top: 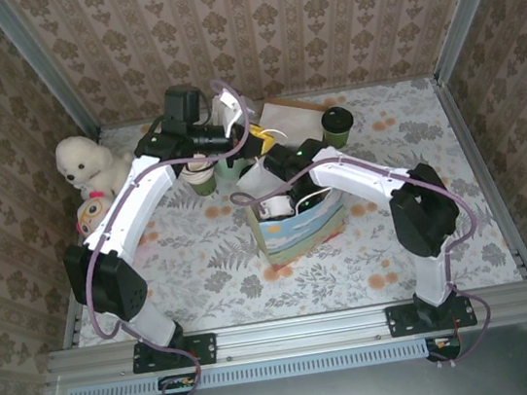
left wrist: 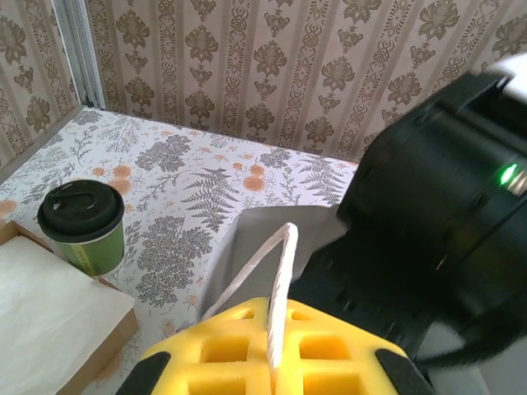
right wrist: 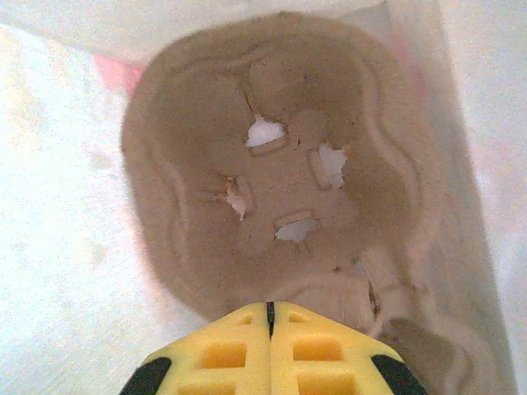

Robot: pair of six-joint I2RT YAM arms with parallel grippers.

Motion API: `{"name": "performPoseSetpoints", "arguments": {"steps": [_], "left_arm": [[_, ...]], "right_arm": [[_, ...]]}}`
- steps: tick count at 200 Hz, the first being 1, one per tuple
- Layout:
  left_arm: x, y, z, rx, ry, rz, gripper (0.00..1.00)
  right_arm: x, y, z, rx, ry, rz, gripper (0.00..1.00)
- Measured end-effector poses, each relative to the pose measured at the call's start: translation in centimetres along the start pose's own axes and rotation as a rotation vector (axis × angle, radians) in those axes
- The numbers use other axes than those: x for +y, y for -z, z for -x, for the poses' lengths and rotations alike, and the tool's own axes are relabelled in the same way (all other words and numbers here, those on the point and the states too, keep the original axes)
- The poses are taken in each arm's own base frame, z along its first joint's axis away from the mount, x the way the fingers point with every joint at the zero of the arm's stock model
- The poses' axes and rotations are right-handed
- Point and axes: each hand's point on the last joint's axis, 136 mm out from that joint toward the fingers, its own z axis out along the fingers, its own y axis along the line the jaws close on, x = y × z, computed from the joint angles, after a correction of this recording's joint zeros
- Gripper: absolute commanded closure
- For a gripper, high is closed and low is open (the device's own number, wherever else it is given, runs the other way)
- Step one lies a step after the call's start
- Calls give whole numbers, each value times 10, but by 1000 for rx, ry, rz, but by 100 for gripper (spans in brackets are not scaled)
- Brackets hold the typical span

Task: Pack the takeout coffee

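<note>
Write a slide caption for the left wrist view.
Left tool shut on a white rope handle; the lidded takeout coffee stands apart on the floral table.

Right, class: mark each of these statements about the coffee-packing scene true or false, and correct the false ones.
1. The dark-green paper cup with the round black lid stands on the table, outside the paper bag. True.
2. The left gripper is closed on the bag's white cord handle. True.
3. The right gripper holds the lidded cup. False: it is shut on nothing, inside the bag above the brown moulded-pulp cup carrier.
4. A cup sits in the carrier's pocket. False: the pocket in view is empty.
5. The white plush toy lies in the bag. False: it sits at the table's far left corner.
</note>
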Motion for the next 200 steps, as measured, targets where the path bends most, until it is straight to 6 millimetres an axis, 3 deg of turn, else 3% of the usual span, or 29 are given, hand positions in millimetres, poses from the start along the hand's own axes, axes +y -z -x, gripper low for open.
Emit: {"name": "performPoseSetpoints", "arguments": {"steps": [29, 45, 82, 120, 142, 174, 200], "left_arm": [[1, 3, -2, 4, 7, -1, 100], [-4, 4, -2, 3, 19, -22, 100], [-10, 18, 11, -24, 35, -59, 100], [-4, 33, 15, -46, 54, -56, 100], [-5, 28, 14, -51, 69, -97, 100], [1, 12, -2, -36, 124, -153, 100], [3, 4, -9, -28, 146, -177, 100]], "right_arm": [[14, 33, 0, -57, 50, -61, 100], [22, 36, -5, -53, 57, -53, 100], [38, 4, -6, 13, 60, 50, 100], [64, -14, 40, -64, 50, 89, 100], [58, -23, 48, -81, 9, 89, 100], [44, -45, 41, -35, -47, 129, 99], [30, -52, 35, -37, -89, 118, 99]]}}
